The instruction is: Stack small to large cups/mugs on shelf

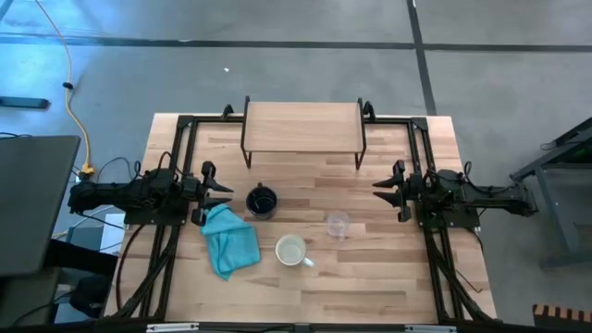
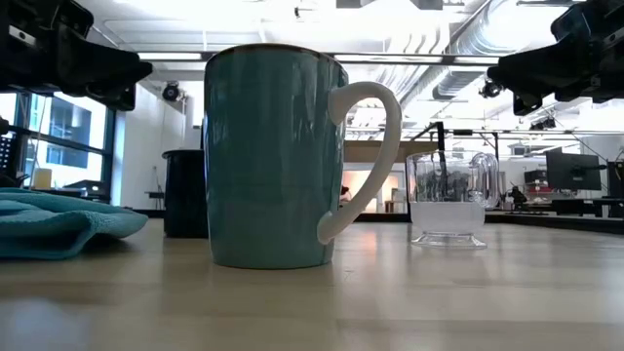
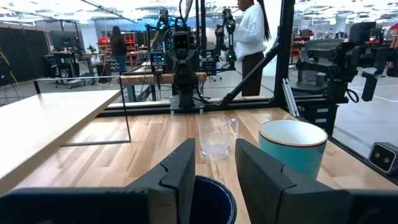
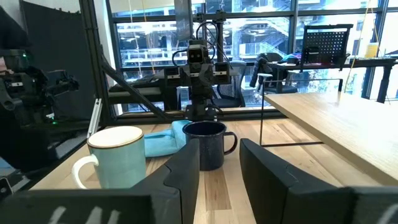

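Observation:
A dark mug (image 1: 262,201) stands upright on the table left of centre. A small clear glass cup (image 1: 338,224) stands right of centre. A larger mug (image 1: 292,250), teal outside with a white inside and white handle, stands nearer the front edge. The light-wood shelf (image 1: 303,125) stands on thin dark legs at the table's far side, with nothing on it. My left gripper (image 1: 222,192) is open, just left of the dark mug (image 3: 214,199) and above the table. My right gripper (image 1: 381,190) is open, right of the glass cup and farther back.
A teal cloth (image 1: 229,240) lies crumpled on the table left of the large mug, below my left gripper. Dark arm frames run along both table sides. A person (image 3: 249,34) stands in the room beyond the table's right side.

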